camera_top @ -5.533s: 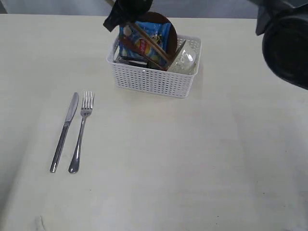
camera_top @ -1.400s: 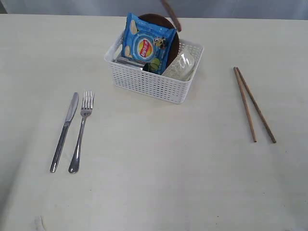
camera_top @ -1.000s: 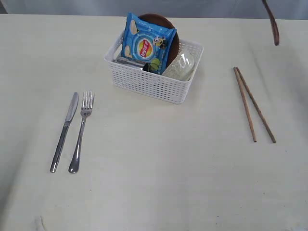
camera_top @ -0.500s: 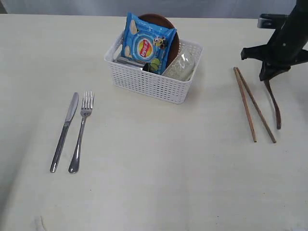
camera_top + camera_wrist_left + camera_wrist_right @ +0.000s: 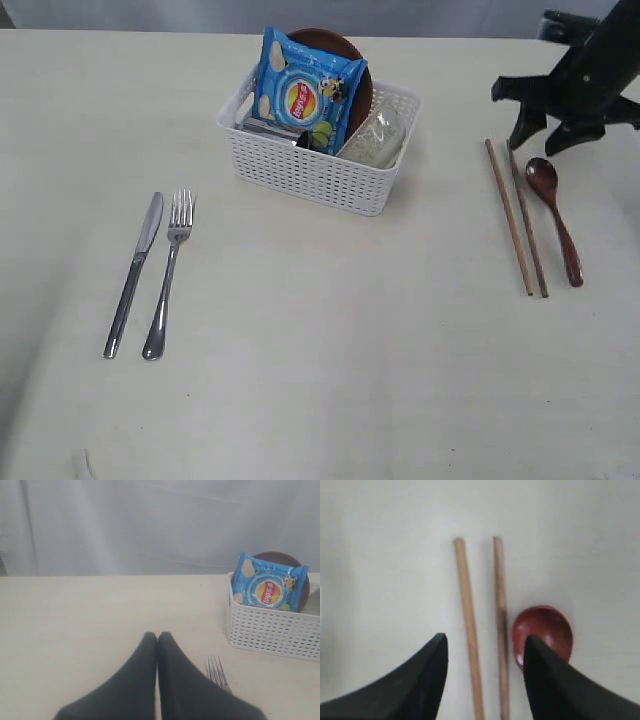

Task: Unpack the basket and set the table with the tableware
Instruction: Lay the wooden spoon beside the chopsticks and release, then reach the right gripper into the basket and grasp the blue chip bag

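1. My right end effector hovers over the far right of the desk. Its jaws stand wide apart and hold nothing.
2. In the right wrist view, that end effector sits above the top ends of the chopsticks, with the bowl of the spoon just beside one finger.
3. The spoon lies flat on the desk, bowl facing up and pointing away from me, just right of the chopsticks. The two sticks lie side by side, nearly parallel.
4. My left end effector has its fingers pressed together with nothing between them.
5. The knife and fork lie side by side on the left of the desk, knife outermost, well apart from the basket.
6. The basket sits at the far middle of the desk. A blue chips bag stands upright in it, in front of the brown plate.
7. The left wrist view shows the fork tines close to the end effector and the basket beyond them.
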